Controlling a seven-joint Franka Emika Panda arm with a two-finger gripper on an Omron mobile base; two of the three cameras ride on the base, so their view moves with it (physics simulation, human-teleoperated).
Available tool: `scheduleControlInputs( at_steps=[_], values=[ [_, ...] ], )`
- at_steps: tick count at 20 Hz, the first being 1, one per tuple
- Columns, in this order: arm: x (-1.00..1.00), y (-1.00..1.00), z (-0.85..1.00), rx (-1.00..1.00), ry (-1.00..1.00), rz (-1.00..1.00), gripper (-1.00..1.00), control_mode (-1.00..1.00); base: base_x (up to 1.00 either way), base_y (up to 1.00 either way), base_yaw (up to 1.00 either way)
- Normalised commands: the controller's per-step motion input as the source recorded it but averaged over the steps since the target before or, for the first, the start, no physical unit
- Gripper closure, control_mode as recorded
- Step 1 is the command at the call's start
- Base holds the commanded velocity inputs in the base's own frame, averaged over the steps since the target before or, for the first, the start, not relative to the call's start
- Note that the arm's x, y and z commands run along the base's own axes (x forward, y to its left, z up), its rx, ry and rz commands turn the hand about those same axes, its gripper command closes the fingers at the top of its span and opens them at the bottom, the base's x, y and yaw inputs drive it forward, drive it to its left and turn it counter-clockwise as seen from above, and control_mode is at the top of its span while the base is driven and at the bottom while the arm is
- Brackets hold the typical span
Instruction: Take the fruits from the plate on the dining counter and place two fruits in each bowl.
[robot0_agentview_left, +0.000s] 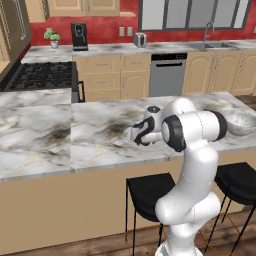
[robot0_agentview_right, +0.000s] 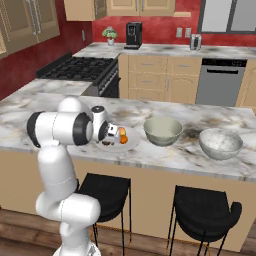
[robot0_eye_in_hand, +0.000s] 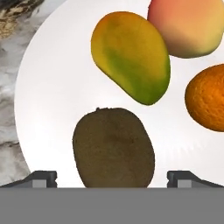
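The white plate (robot0_eye_in_hand: 52, 87) carries all four fruits: a dark olive-brown one (robot0_eye_in_hand: 113, 148) nearest my hand, a yellow-green one (robot0_eye_in_hand: 131, 57), a peach orange-red one (robot0_eye_in_hand: 188, 26) and an orange one (robot0_eye_in_hand: 208, 98). My gripper (robot0_eye_in_hand: 113, 178) is open just above the plate, its two fingertips (robot0_eye_in_hand: 43, 177) standing wide on either side of the brown fruit. In the right base view the gripper (robot0_agentview_right: 112, 133) hangs over the plate (robot0_agentview_right: 131, 145) on the dining counter (robot0_agentview_right: 175, 155). The grey-green bowl (robot0_agentview_right: 162, 131) and the speckled bowl (robot0_agentview_right: 220, 143) stand to the plate's right.
Two black stools (robot0_agentview_right: 206, 207) stand under the counter's near edge. A stove (robot0_agentview_right: 80, 70) lies beyond the counter's left end. The back cabinets carry a coffee machine (robot0_agentview_right: 133, 35), a toaster (robot0_agentview_right: 195, 42) and a small plant (robot0_agentview_right: 110, 35).
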Motion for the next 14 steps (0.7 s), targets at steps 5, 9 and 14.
scheduleControlInputs(
  at_steps=[5, 9, 14],
  values=[
    [0.21, 0.0, -0.05, 0.0, 0.01, 0.0, -1.0, -1.0, 0.0, 0.0, 0.0],
    [0.2, 0.0, -0.02, 0.0, 0.01, 0.0, -1.0, -1.0, 0.0, 0.0, 0.0],
    [0.06, 0.0, -0.04, 0.0, 0.0, 0.0, 1.0, -1.0, 0.0, 0.0, 0.0]
  ],
)
